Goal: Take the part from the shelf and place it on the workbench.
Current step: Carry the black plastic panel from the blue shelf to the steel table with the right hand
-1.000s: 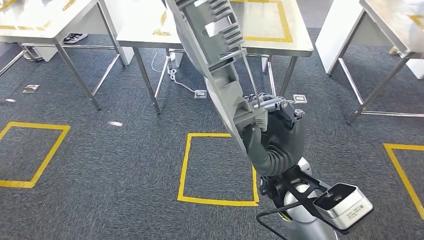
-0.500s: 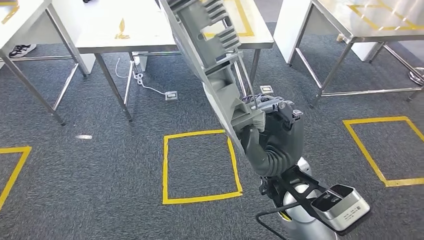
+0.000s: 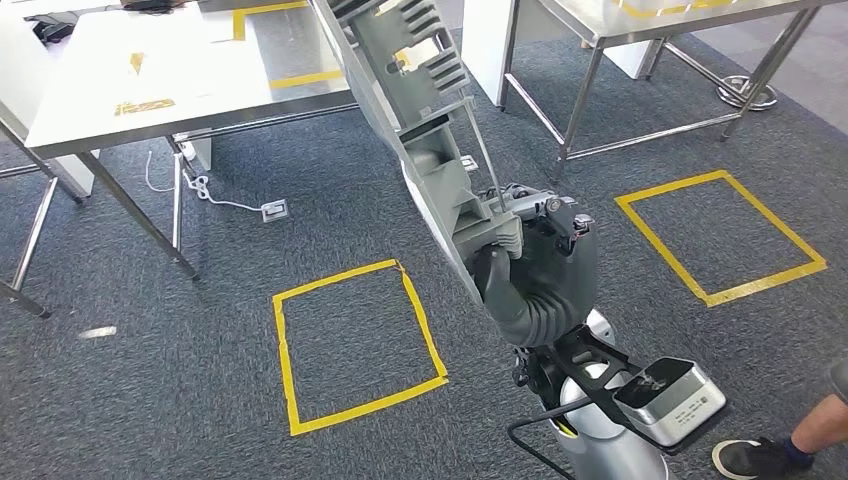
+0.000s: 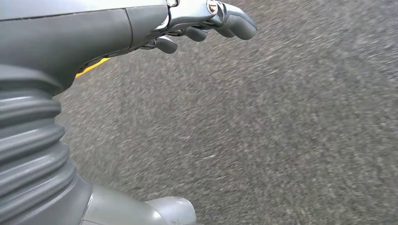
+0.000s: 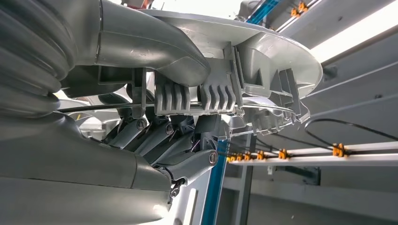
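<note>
The part, a long grey moulded piece with ribs and a thin wire bail, is off the shelf and carried in the air, tilted, with its upper end reaching toward the top edge of the head view. The right hand is clamped on its lower end; in the right wrist view the thumb lies over one face of the part and the darker fingers curl under its ribbed edge. The left hand hangs over grey carpet, holding nothing, its fingers loosely extended and apart. Judged from these frames, retrieval is complete and placement is outstanding. The steel workbench stands ahead and to the left, well apart from the part, with a yellow floor square between it and the robot. What is left: approach the bench, lower the part onto the top, and release. A person's shoe is near the robot's right side.
</note>
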### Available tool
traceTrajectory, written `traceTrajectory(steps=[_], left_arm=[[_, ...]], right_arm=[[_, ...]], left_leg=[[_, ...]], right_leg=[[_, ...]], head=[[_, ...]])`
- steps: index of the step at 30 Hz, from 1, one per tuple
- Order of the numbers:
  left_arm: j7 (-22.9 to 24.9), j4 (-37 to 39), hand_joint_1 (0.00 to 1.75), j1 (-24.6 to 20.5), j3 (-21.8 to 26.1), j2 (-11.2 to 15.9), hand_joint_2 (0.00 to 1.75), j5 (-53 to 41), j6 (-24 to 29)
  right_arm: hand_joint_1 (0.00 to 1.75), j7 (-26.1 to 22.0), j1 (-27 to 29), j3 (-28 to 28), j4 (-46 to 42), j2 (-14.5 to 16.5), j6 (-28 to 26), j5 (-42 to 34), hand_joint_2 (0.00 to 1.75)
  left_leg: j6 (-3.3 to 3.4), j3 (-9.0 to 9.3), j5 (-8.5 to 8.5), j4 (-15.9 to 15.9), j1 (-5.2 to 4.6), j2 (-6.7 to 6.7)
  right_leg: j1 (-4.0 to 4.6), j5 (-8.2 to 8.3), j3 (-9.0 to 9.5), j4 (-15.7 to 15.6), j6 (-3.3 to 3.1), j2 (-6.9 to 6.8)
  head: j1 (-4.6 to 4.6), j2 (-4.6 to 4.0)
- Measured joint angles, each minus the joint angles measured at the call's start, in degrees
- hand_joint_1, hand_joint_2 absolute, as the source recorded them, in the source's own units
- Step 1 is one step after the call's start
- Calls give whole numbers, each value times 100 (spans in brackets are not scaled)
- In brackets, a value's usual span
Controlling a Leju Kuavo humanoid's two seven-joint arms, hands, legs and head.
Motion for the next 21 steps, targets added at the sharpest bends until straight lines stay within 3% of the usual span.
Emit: traceTrajectory(steps=[2, 3, 5, 7, 9, 11, 12, 13, 14, 17, 18, 21], left_arm=[[0, -1, 0, -15, 0, 7, 175, -8, 19], [0, -2, 0, -19, -1, 9, 175, -20, 26], [-2, -2, 0, -19, -2, 8, 175, -45, 31], [1, -5, 0, -18, -3, 3, 175, -64, 36], [6, -9, 0, -13, -4, 1, 175, -76, 43], [11, -7, 0, 7, -4, -1, 175, -81, 45], [13, -5, 0, 16, -4, -2, 175, -81, 45], [14, -3, 0, 19, -4, -3, 175, -81, 45], [14, -2, 0, 18, -4, -4, 175, -81, 44], [14, -3, 0, 10, -4, -5, 175, -82, 44], [14, -4, 0, 9, -4, -3, 175, -82, 47], [25, -4, 0, 8, -4, 2, 175, -60, 87]], right_arm=[[166, -2, 1, -3, 4, 2, -52, 42, 175], [166, -3, 3, -6, 5, 3, -75, 66, 175], [166, -3, 17, -13, 7, 3, -94, 90, 175], [166, -1, 36, -20, 7, 2, -93, 93, 175], [166, -1, 42, -26, 11, 2, -91, 92, 175], [166, -1, 50, -28, 22, 2, -89, 92, 175], [166, -1, 56, -28, 28, 2, -89, 92, 175], [166, 0, 61, -29, 33, 2, -89, 92, 175], [166, 1, 63, -29, 36, 2, -89, 92, 175], [166, 0, 64, -35, 38, 2, -89, 92, 175], [166, -1, 65, -38, 39, 2, -88, 92, 175], [166, -1, 58, -52, 41, 3, -58, 84, 175]], left_leg=[[43, 285, 302, -724, -12, -62], [61, 347, 346, -897, -20, -85], [104, 355, 352, -945, -35, -86], [177, 371, 396, -978, -21, -57], [229, 375, 430, -1004, -2, -14], [241, 358, 432, -998, -3, 34], [240, 352, 429, -994, -2, 59], [234, 349, 426, -988, 1, 82], [224, 348, 419, -979, 6, 99], [145, 346, 376, -926, 5, 126], [126, 340, 353, -910, -10, 131], [159, 337, 331, -924, -35, 138]], right_leg=[[14, -11, -9, 26, 40, 64], [15, -13, -19, 32, 72, 80], [9, -5, -33, 24, 147, 100], [3, -64, -66, 105, 208, -3], [-6, -353, -273, 570, 260, -199], [-21, -727, -639, 1348, 308, -297], [-32, -807, -770, 1620, 324, -307], [-43, -772, -791, 1673, 336, -316], [-56, -632, -685, 1475, 342, -328], [-63, -187, -75, 332, 317, -398], [-59, -143, 21, 137, 294, -408], [-48, -131, 38, 65, 237, -389]], head=[[-13, -1], [-19, -1], [-22, -1], [-16, 0], [4, 0], [15, 0], [15, -1], [15, -1], [15, -1], [14, -2], [10, -1], [-13, 0]])
